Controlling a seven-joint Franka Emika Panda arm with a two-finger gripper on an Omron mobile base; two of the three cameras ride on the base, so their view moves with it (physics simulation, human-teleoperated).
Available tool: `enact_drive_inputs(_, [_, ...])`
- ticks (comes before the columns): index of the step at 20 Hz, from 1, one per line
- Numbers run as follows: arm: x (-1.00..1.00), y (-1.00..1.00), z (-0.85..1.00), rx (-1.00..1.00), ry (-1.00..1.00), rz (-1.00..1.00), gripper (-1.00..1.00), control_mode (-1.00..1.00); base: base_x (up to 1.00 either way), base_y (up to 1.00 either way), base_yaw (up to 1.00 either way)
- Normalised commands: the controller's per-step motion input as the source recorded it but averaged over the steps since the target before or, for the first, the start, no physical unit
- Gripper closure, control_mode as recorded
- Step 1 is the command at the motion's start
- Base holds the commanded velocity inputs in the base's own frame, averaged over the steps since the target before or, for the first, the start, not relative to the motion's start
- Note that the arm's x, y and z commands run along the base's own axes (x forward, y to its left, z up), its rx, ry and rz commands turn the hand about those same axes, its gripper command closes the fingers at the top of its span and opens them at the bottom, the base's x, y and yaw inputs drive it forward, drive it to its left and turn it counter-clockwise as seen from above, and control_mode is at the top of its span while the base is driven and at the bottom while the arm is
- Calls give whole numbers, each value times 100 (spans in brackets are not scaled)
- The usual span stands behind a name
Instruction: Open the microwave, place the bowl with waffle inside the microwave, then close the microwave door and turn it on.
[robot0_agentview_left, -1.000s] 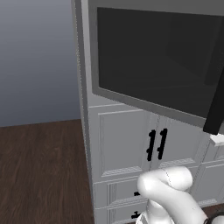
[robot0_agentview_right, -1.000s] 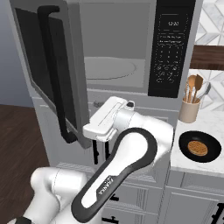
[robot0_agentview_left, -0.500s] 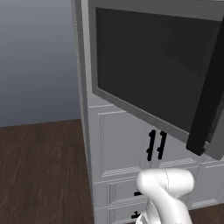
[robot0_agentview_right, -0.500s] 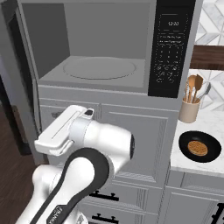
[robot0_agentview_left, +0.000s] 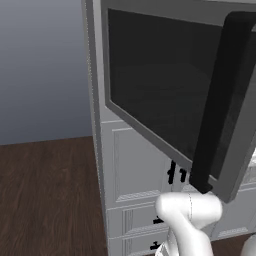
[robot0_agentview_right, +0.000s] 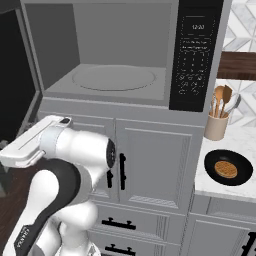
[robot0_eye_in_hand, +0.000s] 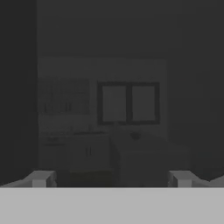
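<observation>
The microwave door stands swung wide to the left, its black bar handle at the free edge; the microwave cavity shows its round turntable; the bowl holding the waffle sits on the desk to the right, beside a utensil cup; the end effector has its fingers spread apart, gripping nothing.
</observation>
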Motion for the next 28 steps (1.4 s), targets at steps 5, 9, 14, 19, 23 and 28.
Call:
enact_drive_inputs(5, [0, 83, 0, -1, 6, 2, -100, -100, 0, 0, 0])
enact_drive_inputs(9, [0, 81, 0, 0, 5, 3, -100, -100, 0, 0, 0])
enact_drive_inputs(14, [0, 54, 0, 0, 2, 0, -100, -100, 0, 0, 0])
enact_drive_inputs(19, [0, 40, 0, 0, 0, 0, -100, -100, 0, 0, 0])
enact_drive_inputs(23, [0, 49, -5, -2, 0, 0, -100, -100, 0, 0, 0])
enact_drive_inputs(28, [21, 46, 0, 0, 0, 0, -100, -100, 0, 0, 0])
